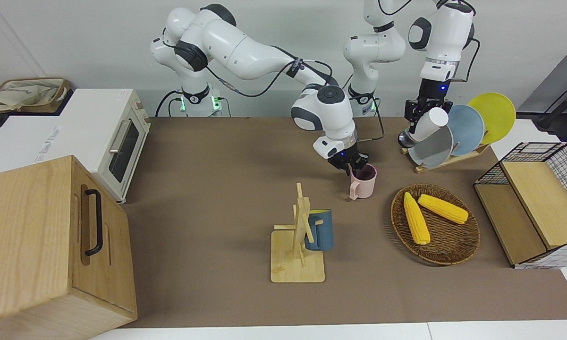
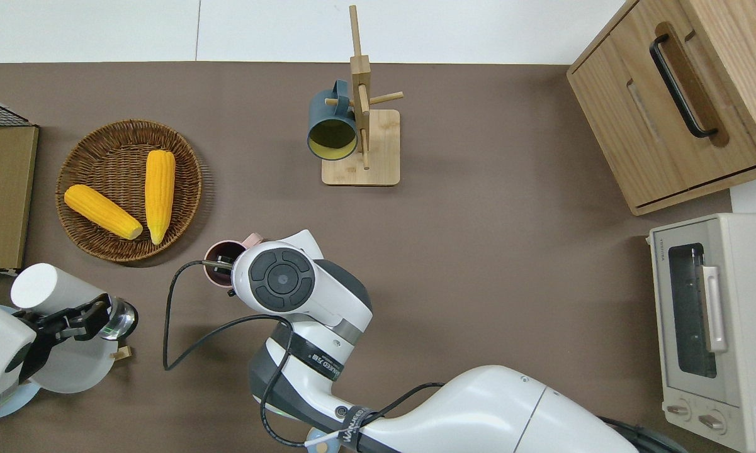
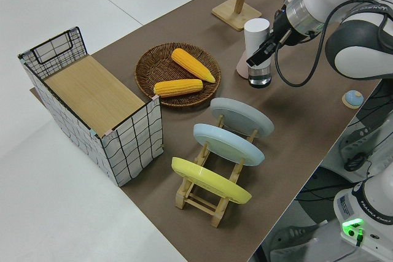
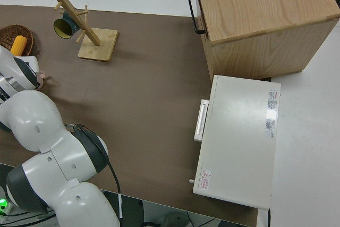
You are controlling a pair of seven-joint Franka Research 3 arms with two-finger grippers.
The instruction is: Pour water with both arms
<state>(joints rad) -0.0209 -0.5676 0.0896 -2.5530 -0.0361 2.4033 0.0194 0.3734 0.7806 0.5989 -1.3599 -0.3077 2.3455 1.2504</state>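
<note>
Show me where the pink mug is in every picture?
Front view: the pink mug stands mid-table, at the right gripper.
Overhead view: only its rim shows beside the right arm.
Left side view: a pink sliver beside the white bottle.
Right side view: not clearly visible.
Shared landmark: the wicker basket of corn, beside the mug.

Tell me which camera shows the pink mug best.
The front view: the pink mug shows its whole side, handle and rim, with the right claw at its rim. Overhead, the arm covers most of it; both side views show slivers.
</note>
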